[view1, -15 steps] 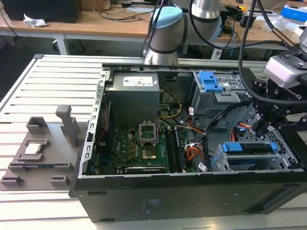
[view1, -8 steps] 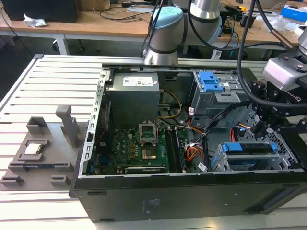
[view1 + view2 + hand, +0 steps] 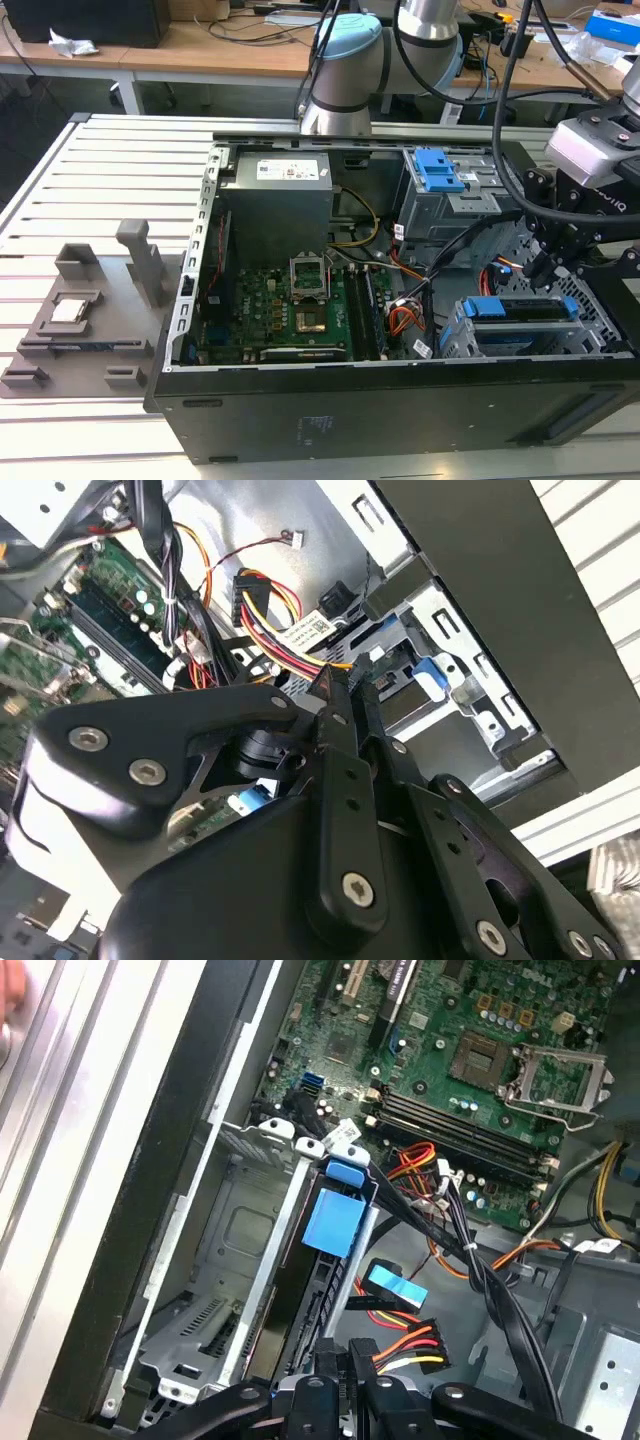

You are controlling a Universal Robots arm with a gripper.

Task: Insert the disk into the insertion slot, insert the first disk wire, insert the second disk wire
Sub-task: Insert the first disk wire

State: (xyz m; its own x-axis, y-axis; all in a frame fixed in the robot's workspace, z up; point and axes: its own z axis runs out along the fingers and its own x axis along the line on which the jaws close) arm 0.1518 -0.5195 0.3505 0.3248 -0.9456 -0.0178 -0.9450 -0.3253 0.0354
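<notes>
Hanging over the computer case's (image 3: pixel 400 400) front corner at the exterior view's right, the gripper (image 3: pixel 341 1358), fingers drawn narrow, sits just above the disk (image 3: pixel 495 306), which is seated in the insertion slot (image 3: pixel 458 342). The second disk wire's (image 3: pixel 405 1343) plug is held in the gripper's fingers, and the first disk wire (image 3: pixel 395 1288) is just beyond.

Disk (image 3: pixel 335 1225) in insertion slot (image 3: pixel 230 1250) — second disk wire (image 3: pixel 405 1345) beside.

We see the blue-framed disk (image 3: pixel 500 306) seated in the low grey perforated insertion slot (image 3: pixel 455 345). The blue-plugged first disk wire (image 3: pixel 396 1287) and the red-orange-yellow second disk wire (image 3: pixel 410 1345) lie just beside it, the second one's plug gripped.
</notes>
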